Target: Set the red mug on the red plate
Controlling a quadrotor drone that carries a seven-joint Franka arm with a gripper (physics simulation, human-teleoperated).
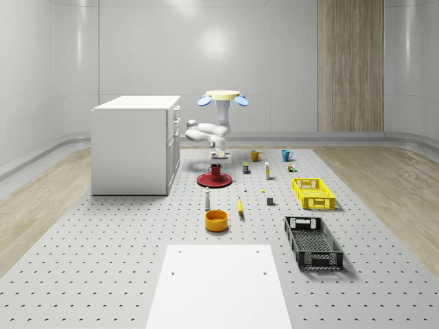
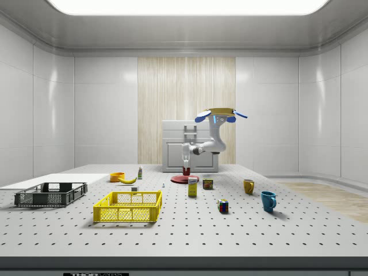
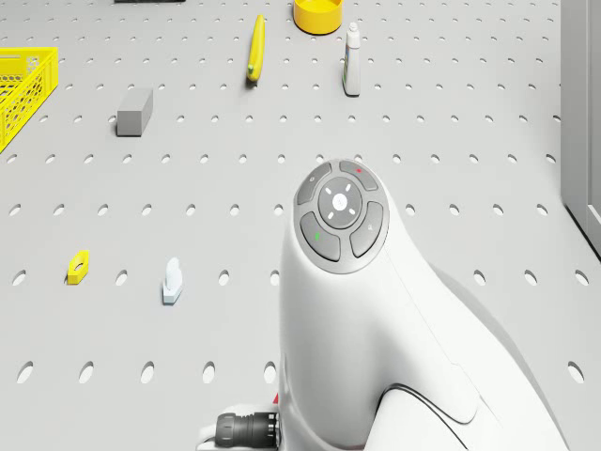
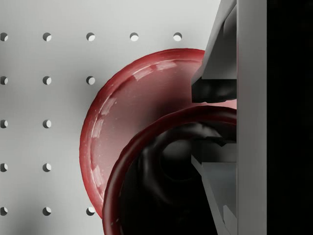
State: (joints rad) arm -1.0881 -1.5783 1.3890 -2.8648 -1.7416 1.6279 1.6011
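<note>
Whole-scene view, drone: the drone hovers above the perforated counter, just beside the white cabinet and over the red plate.
Arm: the white arm hangs down from the drone and bends toward the cabinet, then down to the plate.
Pincer: the pincer is directly over the plate; in the wrist view its two fingers stand on both sides of the mug's wall, open around the rim.
Red mug: the red mug is upright, not gripped, above the middle of the red plate; I cannot tell if its bottom touches the plate.
Red plate: in the wrist view the plate lies flat on the counter, under the mug.
Side view: the mug is seen just over the plate, under the pincer.
Other things: an orange bowl, a banana and a small white bottle lie nearer to the camera; a yellow crate and a black crate stand at the whole-scene view's right; a yellow mug and a blue mug stand behind them.
</note>
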